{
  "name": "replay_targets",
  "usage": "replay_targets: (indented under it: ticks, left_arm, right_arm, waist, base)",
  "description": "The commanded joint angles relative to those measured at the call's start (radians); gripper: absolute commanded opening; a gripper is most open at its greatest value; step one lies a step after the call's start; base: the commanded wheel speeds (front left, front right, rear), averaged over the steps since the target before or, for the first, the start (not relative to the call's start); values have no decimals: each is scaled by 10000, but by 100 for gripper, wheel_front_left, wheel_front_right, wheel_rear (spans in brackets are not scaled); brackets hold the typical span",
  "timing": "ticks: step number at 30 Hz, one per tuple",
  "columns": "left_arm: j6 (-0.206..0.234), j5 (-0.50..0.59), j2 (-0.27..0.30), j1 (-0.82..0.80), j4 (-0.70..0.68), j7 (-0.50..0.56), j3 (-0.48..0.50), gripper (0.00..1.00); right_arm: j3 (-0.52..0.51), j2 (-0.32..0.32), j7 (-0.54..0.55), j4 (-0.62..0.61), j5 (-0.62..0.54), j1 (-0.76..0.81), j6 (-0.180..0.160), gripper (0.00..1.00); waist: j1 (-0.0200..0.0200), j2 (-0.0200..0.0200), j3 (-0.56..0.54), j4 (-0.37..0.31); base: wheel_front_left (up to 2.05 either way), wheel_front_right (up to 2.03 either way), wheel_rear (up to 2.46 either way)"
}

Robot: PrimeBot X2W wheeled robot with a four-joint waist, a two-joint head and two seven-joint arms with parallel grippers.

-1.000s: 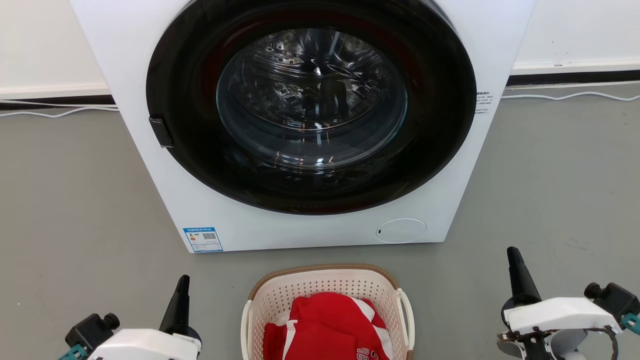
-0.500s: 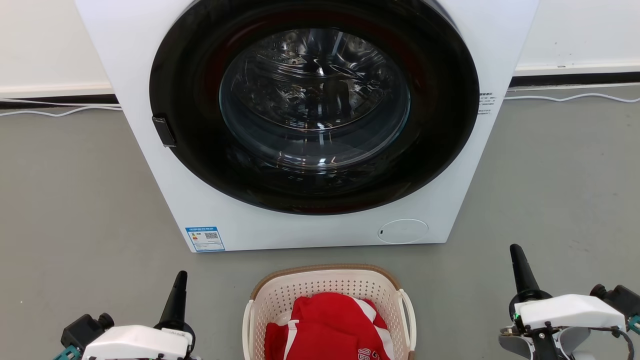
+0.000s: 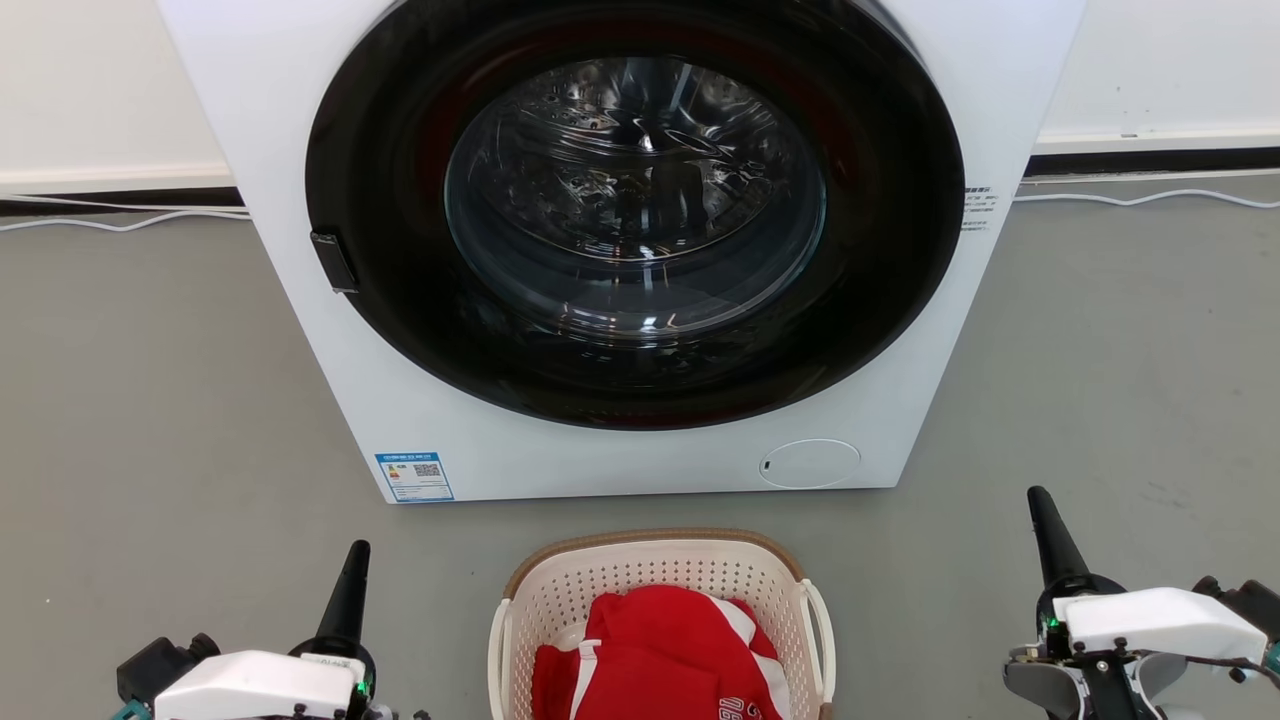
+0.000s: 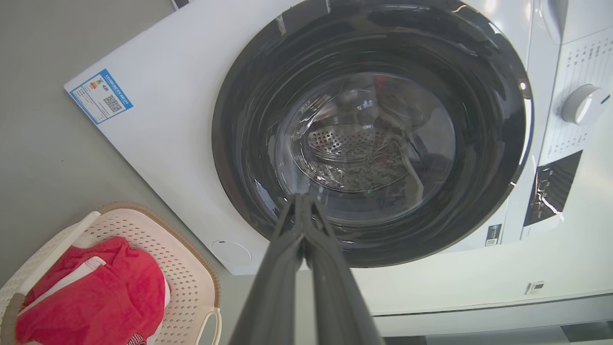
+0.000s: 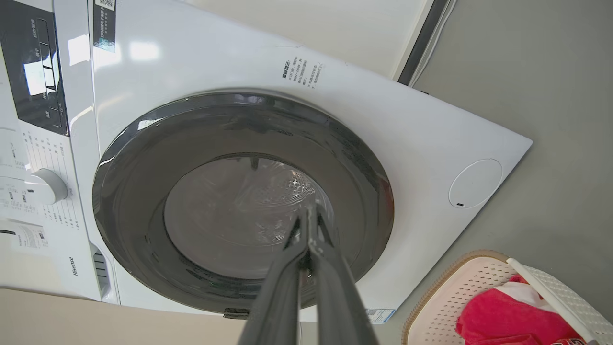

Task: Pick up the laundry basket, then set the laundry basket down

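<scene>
Laundry basket [image 3: 650,572]: one, upright on floor [image 3: 150,420], just near of one washing machine [image 3: 330,330]; long axis unclear, near end cropped. Left gripper [image 3: 352,570], right gripper [image 3: 1042,515]: fingers pressed together, empty, flanking.

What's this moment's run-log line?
phase: pre-grasp | laundry basket: on floor, untouched | left gripper: shut, empty | right gripper: shut, empty

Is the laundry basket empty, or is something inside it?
Not empty. The laundry basket holds a red garment with white stripes, bunched below its brown rim.
</scene>
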Motion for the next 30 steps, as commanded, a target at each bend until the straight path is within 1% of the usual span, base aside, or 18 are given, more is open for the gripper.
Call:
replay_targets:
  ticks: [1,30]
  left_arm:
    - [-47,-285,100,-605,-322,69,275,0]
    - [-60,-3097,90,-749,-460,892,641,0]
  right_arm:
    - [112,-29,151,-400,295,-123,56,0]
    - [-163,-31,975,-772,3300,-58,72,0]
  waist:
    - [0,-1,-1,6]
    - [0,-1,-19,134]
  base:
    - [0,0,0]
    - [0,0,0]
